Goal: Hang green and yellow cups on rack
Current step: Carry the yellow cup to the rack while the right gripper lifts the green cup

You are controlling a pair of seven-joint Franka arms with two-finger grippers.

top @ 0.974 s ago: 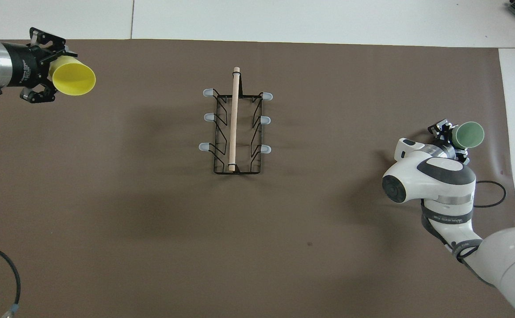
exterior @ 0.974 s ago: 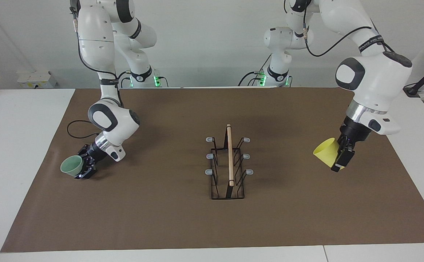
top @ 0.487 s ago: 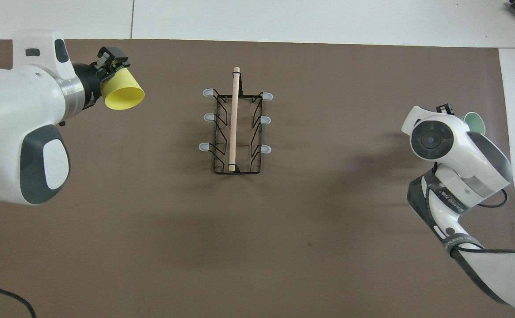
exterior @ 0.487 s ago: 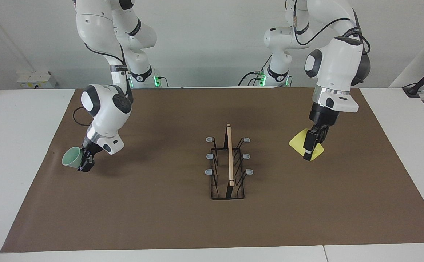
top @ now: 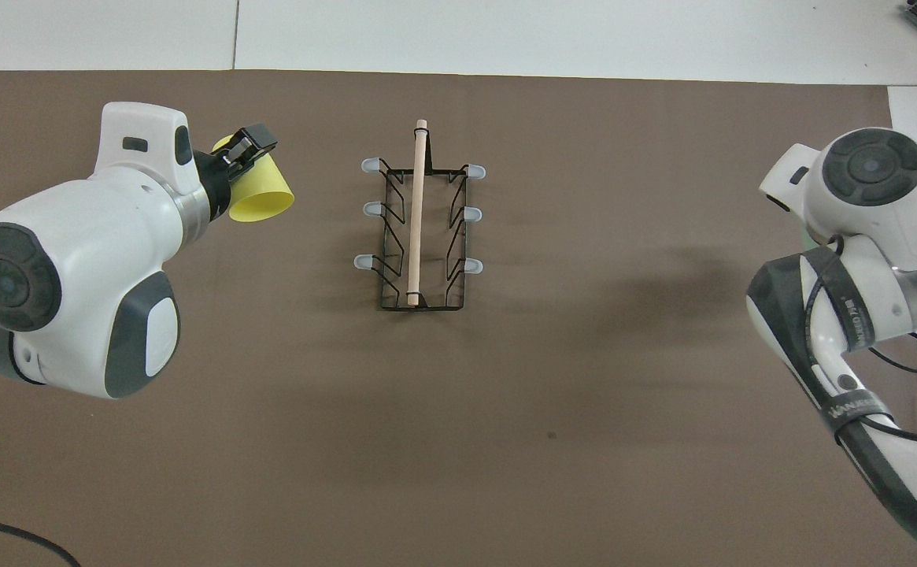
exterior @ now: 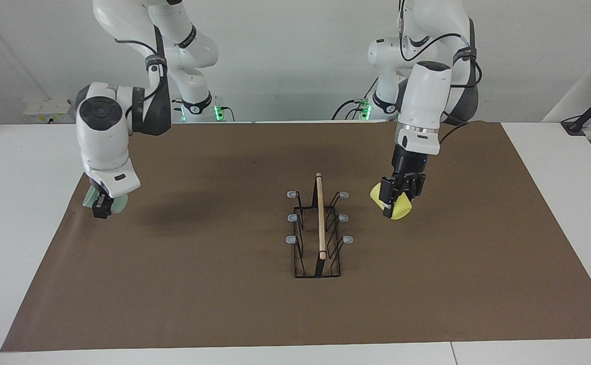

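A brown paper mat (exterior: 224, 304) is covering most of the white table (exterior: 21, 203), and the black wire rack with a light wooden rod handle and grey-tipped pegs (exterior: 318, 228) is standing at its middle, all six pegs bare. The left gripper (exterior: 397, 202) is hanging over the mat just beside the rack, toward the left arm's end of the table, clamped on the bright yellow tapered plastic cup (exterior: 402, 209), whose mouth is opening toward the rack in the overhead view. The right gripper (exterior: 101, 208) is hanging over the mat's edge at the right arm's end, well apart from the rack, clamped on the pale mint green cup (exterior: 118, 204). Hanging the yellow cup looks like the step in hand. To do it well, the left arm should be lining the cup's mouth up with one peg tip, sliding it on along the peg's slant, and releasing only once the cup is seated, without nudging the light rack.
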